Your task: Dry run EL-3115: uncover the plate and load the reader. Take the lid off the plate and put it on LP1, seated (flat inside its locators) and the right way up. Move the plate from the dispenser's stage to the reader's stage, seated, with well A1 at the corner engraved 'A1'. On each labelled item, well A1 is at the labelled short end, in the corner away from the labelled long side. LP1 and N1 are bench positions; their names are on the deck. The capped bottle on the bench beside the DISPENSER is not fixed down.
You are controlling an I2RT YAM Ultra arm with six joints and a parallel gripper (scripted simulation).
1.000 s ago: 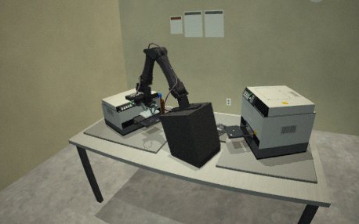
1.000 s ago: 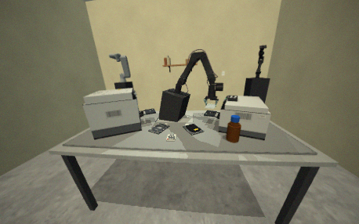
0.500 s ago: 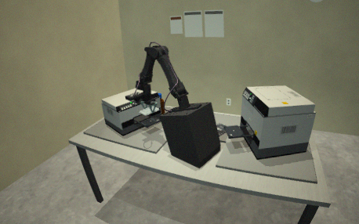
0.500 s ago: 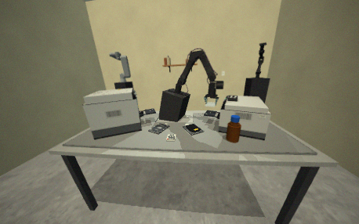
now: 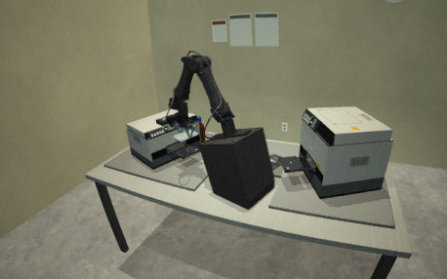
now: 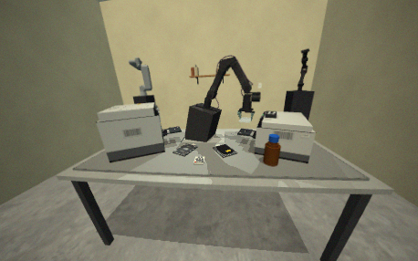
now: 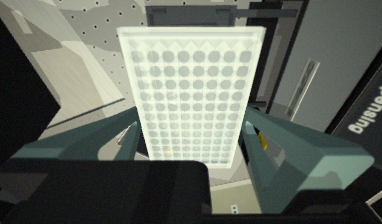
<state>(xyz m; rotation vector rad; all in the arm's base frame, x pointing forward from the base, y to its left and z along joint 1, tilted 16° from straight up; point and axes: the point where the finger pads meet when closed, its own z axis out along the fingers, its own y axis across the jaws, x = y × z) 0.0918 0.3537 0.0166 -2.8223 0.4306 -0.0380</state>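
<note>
My gripper (image 7: 191,111) (image 6: 246,115) (image 5: 186,126) is shut across the long sides of a pale translucent well plate (image 7: 192,95) (image 6: 246,119) (image 5: 189,130), whose grid of round wells shows. It holds the plate in the air just above the dispenser's dark stage (image 7: 192,15) (image 5: 182,150) (image 6: 246,132), which looks bare. The dispenser (image 5: 153,133) (image 6: 296,132) is right beside it. The reader (image 5: 346,146) (image 6: 130,132) stands at the other end of the table, with its stage (image 5: 293,164) (image 6: 173,130) sticking out. I cannot tell whether a lid sits on the plate.
A brown bottle with a blue cap (image 6: 272,151) (image 5: 201,131) stands beside the dispenser. The arm's black base box (image 5: 239,166) (image 6: 202,122) is mid-table. Two dark bench positions (image 6: 184,149) (image 6: 224,151) and a small white piece (image 6: 199,160) lie between the machines.
</note>
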